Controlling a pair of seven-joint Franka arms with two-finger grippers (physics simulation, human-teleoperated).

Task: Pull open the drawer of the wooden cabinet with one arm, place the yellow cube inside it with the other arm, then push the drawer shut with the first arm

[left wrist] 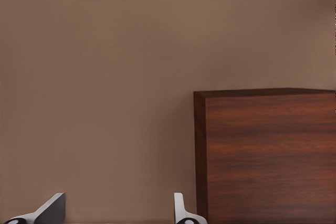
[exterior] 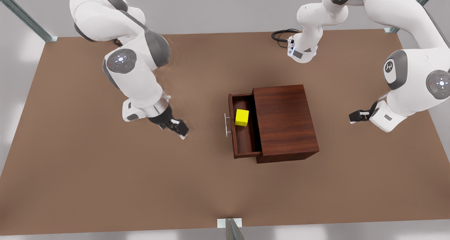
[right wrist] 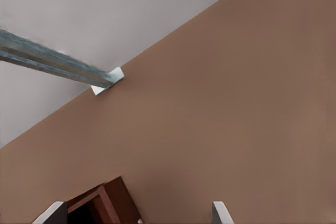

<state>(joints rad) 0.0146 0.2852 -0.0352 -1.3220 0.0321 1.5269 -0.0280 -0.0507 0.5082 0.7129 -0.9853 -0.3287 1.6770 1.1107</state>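
Observation:
The wooden cabinet stands at mid-table with its drawer pulled out toward the front view's left, the silver handle in front. The yellow cube rests inside the drawer. My right gripper hovers open over the table left of the handle, apart from it; a corner of the drawer shows past its fingers. My left gripper is open at the front view's right, a gap away from the cabinet's plain back, with nothing between its fingers.
The brown table stretches wide on all sides of the cabinet. A black cable loops at the far edge. Metal frame posts stand at the table's corners, and a bracket sits at the near edge, also seen as a post.

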